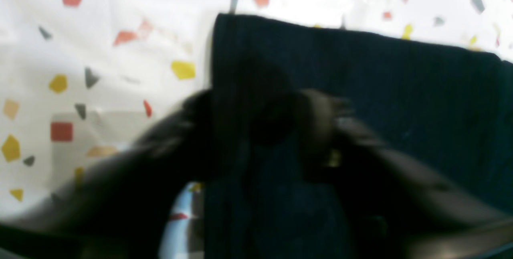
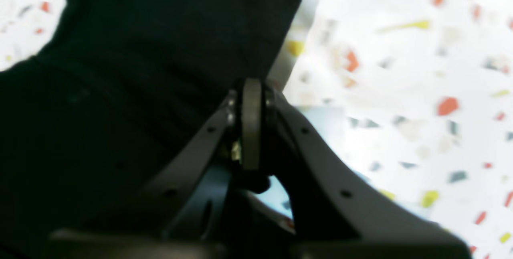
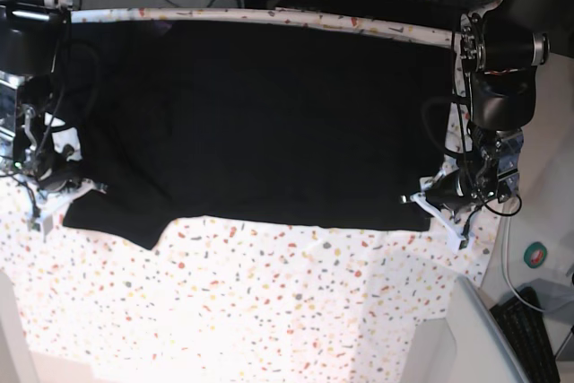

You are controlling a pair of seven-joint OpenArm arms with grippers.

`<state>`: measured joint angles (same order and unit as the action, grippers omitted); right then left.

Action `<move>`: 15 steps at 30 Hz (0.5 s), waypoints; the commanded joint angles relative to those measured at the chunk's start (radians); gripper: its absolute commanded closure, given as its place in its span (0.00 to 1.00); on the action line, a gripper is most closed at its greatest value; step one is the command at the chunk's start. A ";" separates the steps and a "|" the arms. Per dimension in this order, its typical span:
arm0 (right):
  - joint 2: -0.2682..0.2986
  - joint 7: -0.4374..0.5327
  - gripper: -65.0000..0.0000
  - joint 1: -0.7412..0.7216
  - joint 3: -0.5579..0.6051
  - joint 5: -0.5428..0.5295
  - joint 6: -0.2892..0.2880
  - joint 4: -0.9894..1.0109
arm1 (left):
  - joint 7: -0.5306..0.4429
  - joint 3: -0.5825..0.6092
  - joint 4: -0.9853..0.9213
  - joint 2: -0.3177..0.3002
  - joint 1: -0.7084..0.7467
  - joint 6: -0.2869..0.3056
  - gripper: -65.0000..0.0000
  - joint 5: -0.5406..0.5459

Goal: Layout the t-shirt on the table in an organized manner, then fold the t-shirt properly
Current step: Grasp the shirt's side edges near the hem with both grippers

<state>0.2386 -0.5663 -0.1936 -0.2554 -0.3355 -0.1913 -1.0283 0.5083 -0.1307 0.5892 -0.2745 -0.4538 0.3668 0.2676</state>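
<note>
T-shirt (image 3: 260, 123): spread flat across bench (image 3: 269, 302) far edge | my left claw (image 1: 276, 118): closing on its corner | my right claw (image 2: 251, 102): clamped together on its edge.

Both arms black, chunky cylindrical joint housings with silver rings; loose black cables looping down the left arm (image 3: 489, 87) and right arm (image 3: 31, 60); white fittings near each wrist; right gripper (image 2: 251, 90) dark grey, curved fingers with small screw holes, pale grey pad between.

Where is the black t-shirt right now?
In the base view, the t-shirt lies spread across the far half of the speckled table, between the two arms.
</note>
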 commanded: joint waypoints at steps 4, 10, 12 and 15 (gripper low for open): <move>0.015 0.021 1.00 -0.019 -0.003 -0.009 -0.006 -0.020 | 0.037 -0.004 0.048 -0.004 0.000 0.005 1.00 0.008; 0.015 0.021 1.00 0.000 -0.003 -0.009 -0.006 -0.020 | 0.180 -0.028 0.440 -0.006 0.208 -0.058 1.00 0.008; 0.015 0.021 1.00 0.000 -0.002 -0.009 -0.006 -0.020 | 0.235 -0.082 0.538 0.002 0.255 -0.125 1.00 0.003; 0.015 0.021 1.00 0.000 -0.002 -0.009 -0.006 -0.020 | 0.324 -0.134 0.624 0.007 0.300 -0.156 1.00 0.008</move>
<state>0.2375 -0.5655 -0.1707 -0.2531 -0.3393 -0.1932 -1.0283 0.8410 -0.2665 1.2030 -0.2588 -0.1413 0.2119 0.2703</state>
